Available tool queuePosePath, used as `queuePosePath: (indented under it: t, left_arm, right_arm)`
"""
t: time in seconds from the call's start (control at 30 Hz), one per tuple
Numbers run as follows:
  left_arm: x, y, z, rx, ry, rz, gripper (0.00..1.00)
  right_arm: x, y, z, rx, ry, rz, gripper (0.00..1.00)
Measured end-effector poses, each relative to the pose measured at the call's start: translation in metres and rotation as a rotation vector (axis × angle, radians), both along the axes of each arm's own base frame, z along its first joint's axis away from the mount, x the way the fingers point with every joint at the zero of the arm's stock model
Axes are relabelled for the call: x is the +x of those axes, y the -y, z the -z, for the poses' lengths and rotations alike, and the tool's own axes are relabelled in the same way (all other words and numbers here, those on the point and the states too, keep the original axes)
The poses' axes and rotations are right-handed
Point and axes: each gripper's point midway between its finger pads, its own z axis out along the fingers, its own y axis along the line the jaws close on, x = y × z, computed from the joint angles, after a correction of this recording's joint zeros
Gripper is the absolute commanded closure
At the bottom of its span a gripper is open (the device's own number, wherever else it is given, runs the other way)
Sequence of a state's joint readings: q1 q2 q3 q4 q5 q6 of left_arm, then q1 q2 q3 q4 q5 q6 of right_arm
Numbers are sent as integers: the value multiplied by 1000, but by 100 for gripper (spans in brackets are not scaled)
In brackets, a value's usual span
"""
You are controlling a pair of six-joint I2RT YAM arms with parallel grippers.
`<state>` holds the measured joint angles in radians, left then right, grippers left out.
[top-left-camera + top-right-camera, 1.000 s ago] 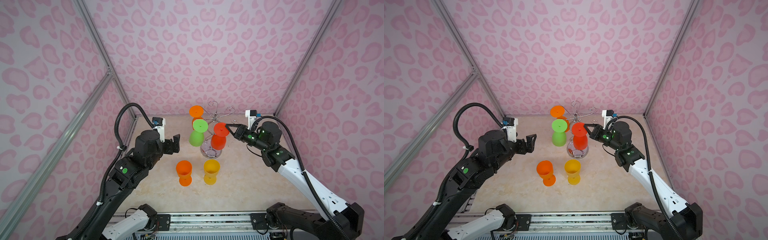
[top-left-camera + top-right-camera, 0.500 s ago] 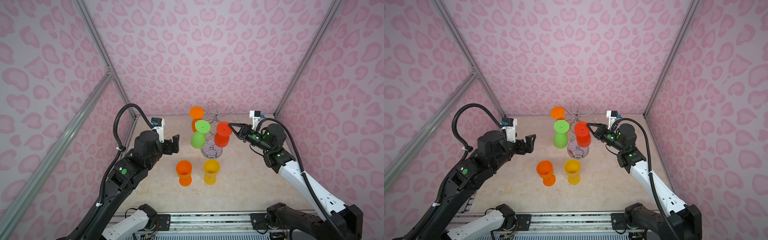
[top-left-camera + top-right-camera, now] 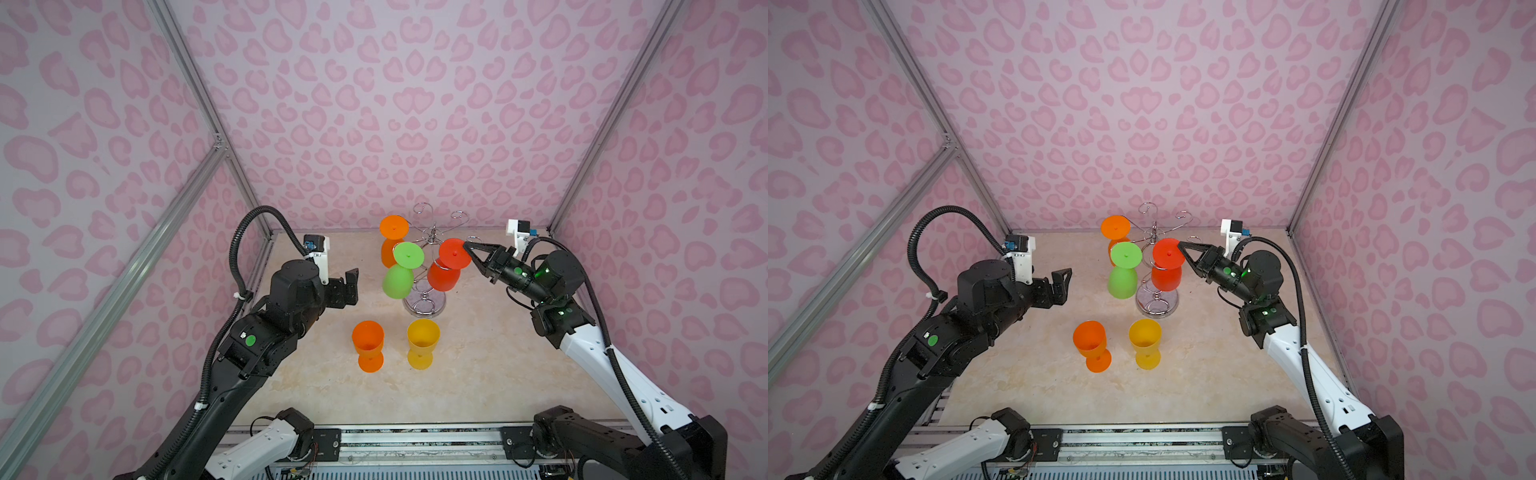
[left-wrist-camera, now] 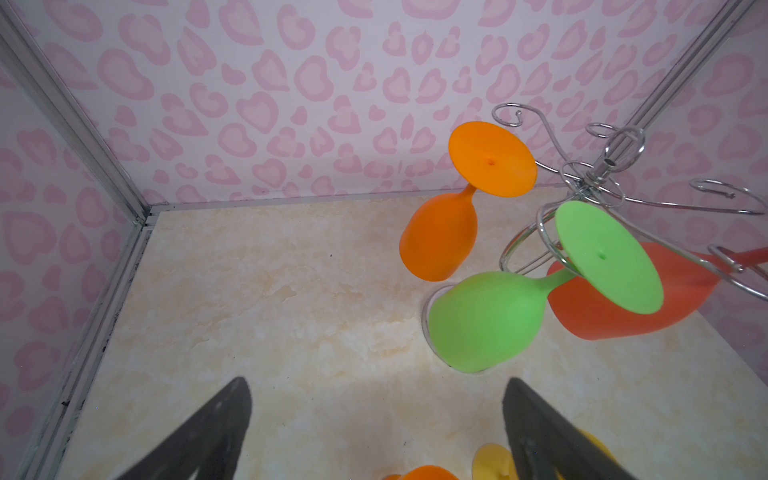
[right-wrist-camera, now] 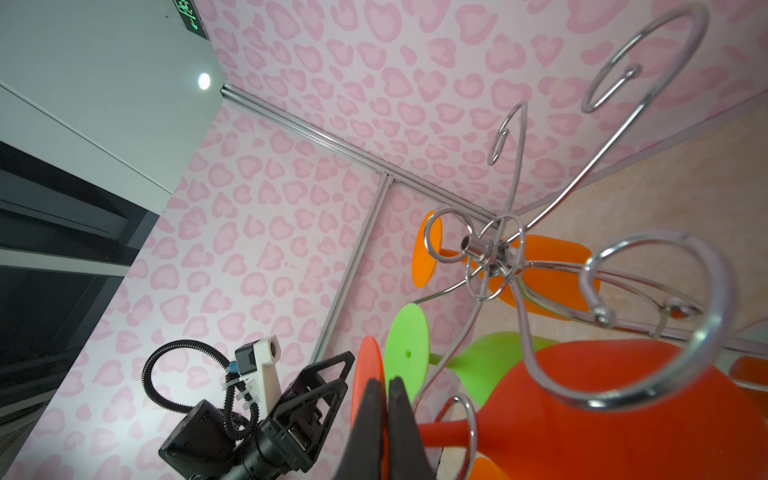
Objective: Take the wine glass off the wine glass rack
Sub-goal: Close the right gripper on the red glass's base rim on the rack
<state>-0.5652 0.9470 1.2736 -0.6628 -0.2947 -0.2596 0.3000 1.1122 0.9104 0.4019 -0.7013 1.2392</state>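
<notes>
The chrome wine glass rack [image 3: 424, 306] [image 3: 1156, 307] stands at the back middle of the table. Three wine glasses hang upside down from its arms: orange [image 3: 390, 254], green [image 3: 397, 283] and red [image 3: 444, 277] [image 3: 1166, 279]. My right gripper [image 3: 467, 247] [image 3: 1181, 246] [image 5: 384, 380] is shut on the edge of the red wine glass's round foot. In the right wrist view the red stem [image 5: 440, 430] still lies inside a wire loop of the rack. My left gripper [image 3: 351, 286] [image 3: 1061, 282] [image 4: 378, 382] hovers open and empty, left of the rack.
An orange glass [image 3: 368, 343] and a yellow glass [image 3: 423, 338] stand upright on the table in front of the rack. Pink patterned walls with metal posts close in the back and both sides. Curled free rack arms [image 5: 648, 324] reach out near the right gripper.
My right gripper has pulled the red wine glass a little to the right, outward along its rack arm. The green glass has shifted slightly too. The left arm has stayed still.
</notes>
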Motion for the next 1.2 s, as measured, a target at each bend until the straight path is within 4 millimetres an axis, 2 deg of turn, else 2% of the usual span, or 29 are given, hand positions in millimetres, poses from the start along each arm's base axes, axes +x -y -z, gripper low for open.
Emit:
queuePosePath:
  t: [0.27,0.53,0.77,1.2]
  left_arm:
    - [1,-1,1,2,-2,-1,4]
    - [2,-1,2,2,-6,0,4]
    - [2,-2,6,6,-13,-5,4]
    - [0,-6,11,8,-19,-13,4]
  right_arm:
    - [-9,-1,-4,0,9,-15,100]
    - [-18,-20,5,-12,-20,-76,100]
    - [-15,-33,14,-23,-42,-87,100]
    - [-2,-37,-2,-70,-65,-36,100]
